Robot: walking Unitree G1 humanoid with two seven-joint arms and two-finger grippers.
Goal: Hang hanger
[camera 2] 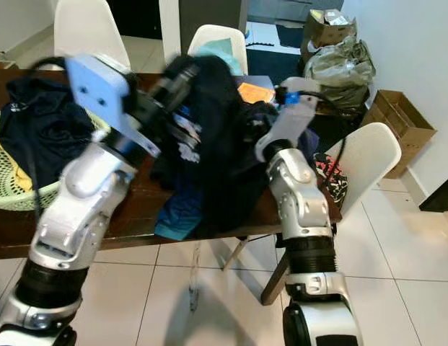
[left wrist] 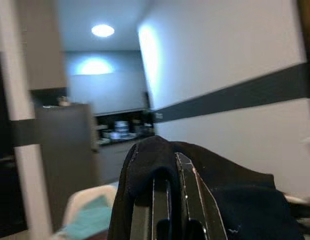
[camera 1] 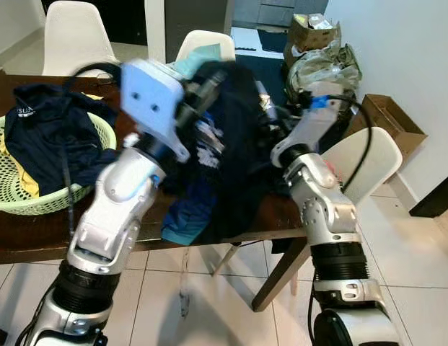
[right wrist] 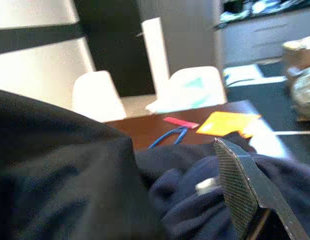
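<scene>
A dark navy garment [camera 1: 234, 158] hangs over the table's front edge, with a teal cloth [camera 1: 184, 216] under its lower folds. My left gripper [left wrist: 167, 165] is raised above the table and shut on the garment's top edge, which drapes over its fingers. My right arm [camera 1: 310, 130] reaches into the garment from the right. In the right wrist view one ribbed finger [right wrist: 242, 190] stands well off to the side, open, while dark cloth covers the other. A thin blue hanger-like object [right wrist: 169, 136] lies on the table beyond the cloth.
A green laundry basket [camera 1: 7, 191] with dark clothes sits on the brown table [camera 1: 36, 234] at the left. White chairs stand behind [camera 1: 72, 29] and at the right [camera 1: 371, 162]. An orange sheet [right wrist: 227, 122] lies on the table. A cardboard box [camera 1: 393, 119] and bags stand by the right wall.
</scene>
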